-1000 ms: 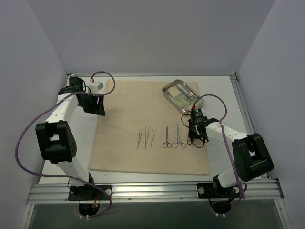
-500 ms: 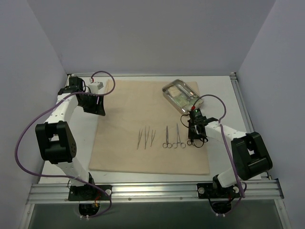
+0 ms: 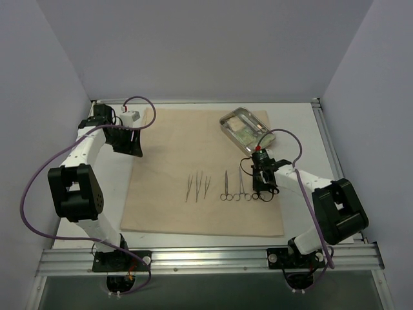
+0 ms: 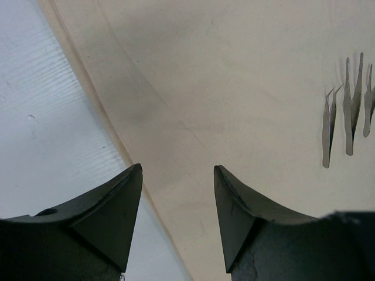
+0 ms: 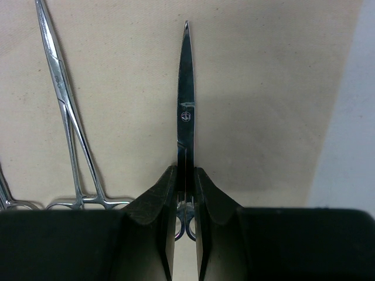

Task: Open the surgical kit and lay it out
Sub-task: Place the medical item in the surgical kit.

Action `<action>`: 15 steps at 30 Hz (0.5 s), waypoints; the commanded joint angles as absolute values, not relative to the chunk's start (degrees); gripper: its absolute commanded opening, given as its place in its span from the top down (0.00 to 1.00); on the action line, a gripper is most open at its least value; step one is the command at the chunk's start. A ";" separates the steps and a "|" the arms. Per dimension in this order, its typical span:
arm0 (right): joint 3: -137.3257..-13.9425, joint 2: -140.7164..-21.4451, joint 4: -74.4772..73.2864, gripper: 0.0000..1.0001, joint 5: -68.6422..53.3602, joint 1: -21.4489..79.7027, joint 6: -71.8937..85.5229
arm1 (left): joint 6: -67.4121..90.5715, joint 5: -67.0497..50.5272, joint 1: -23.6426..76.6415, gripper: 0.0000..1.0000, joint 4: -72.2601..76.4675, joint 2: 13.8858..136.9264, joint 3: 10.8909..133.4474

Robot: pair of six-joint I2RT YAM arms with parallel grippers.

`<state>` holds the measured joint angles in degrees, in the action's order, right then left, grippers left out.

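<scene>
Overhead, the rectangular shiny steel tray [image 3: 244, 126] is being borne on the far right corner of the beige cloth wrap [image 3: 174, 148]. Left wrist: the left gripper [image 4: 177, 175] is being held wide over its edge. Right wrist: slim steel scissors [image 5: 186, 99] are being pinched by the right gripper [image 5: 186, 175].

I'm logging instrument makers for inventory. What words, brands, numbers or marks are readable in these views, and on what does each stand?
No text reads clearly in any view.
Scissors held in the right claw: a small round stamp and a tiny mark by the pivot, too small to read.
Packets in the steel tray: any print is too small to tell.
Cloth wrap: no print visible.
</scene>
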<state>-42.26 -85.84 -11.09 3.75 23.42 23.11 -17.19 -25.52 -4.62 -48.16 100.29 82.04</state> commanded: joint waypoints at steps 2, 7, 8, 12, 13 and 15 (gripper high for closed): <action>-43.68 -86.84 -17.05 0.95 6.06 24.79 24.52 | -18.02 -26.19 -5.10 0.39 -46.93 98.00 82.09; -43.86 -87.80 -17.31 0.83 6.50 24.96 24.78 | -18.11 -26.28 -5.10 0.39 -46.93 98.00 82.09; -43.94 -87.89 -17.31 0.83 6.59 24.96 24.79 | -18.11 -26.28 -5.10 0.39 -46.93 98.00 82.09; -44.12 -87.80 -17.58 0.76 7.55 24.87 25.22 | -18.11 -26.37 -5.19 0.39 -46.93 98.00 82.09; -44.12 -87.72 -17.67 0.74 7.82 24.87 25.40 | -18.28 -26.37 -5.10 0.39 -47.02 98.00 82.09; -44.47 -87.63 -17.84 0.73 8.52 24.70 25.66 | -18.19 -26.45 -5.19 0.39 -46.93 98.09 82.09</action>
<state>-43.53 -86.76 -13.65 6.04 24.47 24.47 -17.21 -25.54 -4.67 -48.16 100.29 82.04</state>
